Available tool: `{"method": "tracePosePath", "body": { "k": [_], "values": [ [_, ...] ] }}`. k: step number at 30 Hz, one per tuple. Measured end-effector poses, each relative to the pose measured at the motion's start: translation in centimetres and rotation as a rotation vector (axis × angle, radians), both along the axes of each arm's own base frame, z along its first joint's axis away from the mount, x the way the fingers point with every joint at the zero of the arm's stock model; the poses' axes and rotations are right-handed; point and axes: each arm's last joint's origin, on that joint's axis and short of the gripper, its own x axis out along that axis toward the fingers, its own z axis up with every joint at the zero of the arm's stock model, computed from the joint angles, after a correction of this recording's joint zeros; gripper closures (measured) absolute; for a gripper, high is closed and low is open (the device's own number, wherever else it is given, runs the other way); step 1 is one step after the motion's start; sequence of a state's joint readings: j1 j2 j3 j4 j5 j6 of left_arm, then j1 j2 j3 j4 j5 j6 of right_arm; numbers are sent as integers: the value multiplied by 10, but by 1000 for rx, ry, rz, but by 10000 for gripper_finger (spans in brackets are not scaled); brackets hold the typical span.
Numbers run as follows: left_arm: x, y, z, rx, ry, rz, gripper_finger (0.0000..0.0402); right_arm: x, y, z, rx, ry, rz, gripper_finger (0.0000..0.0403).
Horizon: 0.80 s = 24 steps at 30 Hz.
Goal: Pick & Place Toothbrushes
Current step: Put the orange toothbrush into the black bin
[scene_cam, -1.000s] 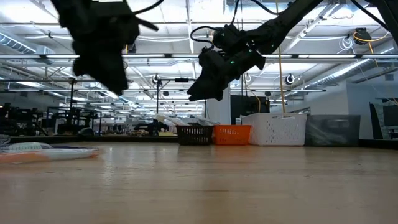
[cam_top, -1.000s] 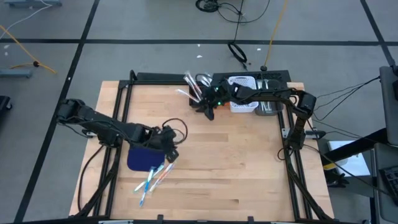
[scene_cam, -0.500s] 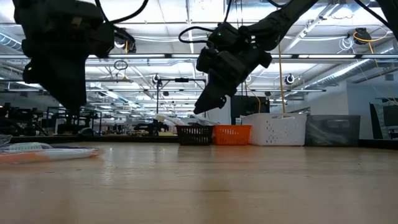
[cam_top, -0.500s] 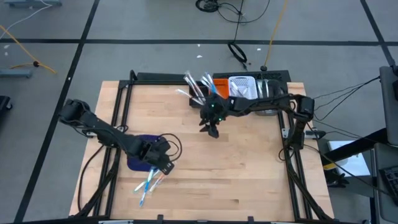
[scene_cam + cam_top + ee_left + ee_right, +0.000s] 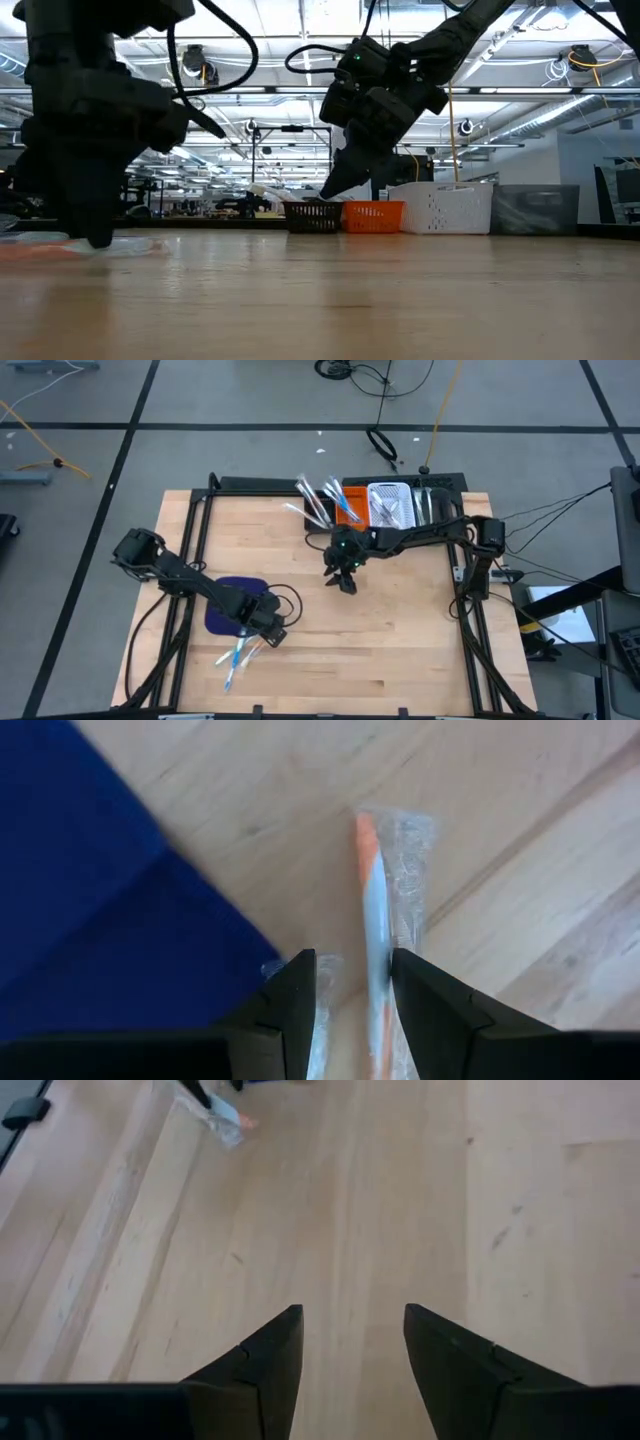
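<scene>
Several wrapped toothbrushes (image 5: 240,650) lie flat on the wooden table beside the dark blue mat (image 5: 225,608). My left gripper (image 5: 266,632) points down over their far ends, open. In the left wrist view one toothbrush with an orange tip (image 5: 373,910) runs between the fingers, and another wrapper (image 5: 322,1020) lies by the other finger. In the low view the fingertips (image 5: 97,238) hang just above the table. More toothbrushes (image 5: 312,500) stand slanted in the black bin (image 5: 322,512), leaning on its rim. My right gripper (image 5: 343,580) hangs open over bare wood at mid-table.
At the far edge an orange bin (image 5: 348,502), a white bin (image 5: 390,505) and a dark tray (image 5: 432,500) stand in a row beside the black bin. Black frame rails (image 5: 195,530) run along the table's sides. Bare wood spreads between the two grippers and to the near right.
My left gripper has sunk and gone toward the table's near edge, turning as it came down over the toothbrushes beside the mat. My right gripper has left the bins, moving toward the near edge and somewhat lower. Both gaps look unchanged. The toothbrushes have not moved.
</scene>
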<state>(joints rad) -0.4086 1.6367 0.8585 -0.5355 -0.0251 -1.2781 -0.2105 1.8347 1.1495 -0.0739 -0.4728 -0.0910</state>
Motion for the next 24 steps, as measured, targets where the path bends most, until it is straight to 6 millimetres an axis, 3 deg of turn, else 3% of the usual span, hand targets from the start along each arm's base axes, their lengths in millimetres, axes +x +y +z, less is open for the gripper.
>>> {"method": "tracePosePath", "body": {
  "k": [7, 14, 17, 21, 24],
  "values": [
    [10, 0, 1, -45, -76, -27, 268, -3, 10, -8, -1, -5, 24, 236],
    [6, 1, -4, -29, -5, -24, 271, -4, 9, -10, 10, -6, 10, 236],
    [5, 2, -5, -32, 14, 14, 299, -4, 9, -10, 10, -6, 10, 236],
    [6, 2, -3, -39, -10, 11, 380, -4, 9, -10, 10, -7, 10, 236],
    [8, 1, -1, -47, -45, 11, 388, -4, 9, -10, 10, -6, 10, 236]
  ]
}}
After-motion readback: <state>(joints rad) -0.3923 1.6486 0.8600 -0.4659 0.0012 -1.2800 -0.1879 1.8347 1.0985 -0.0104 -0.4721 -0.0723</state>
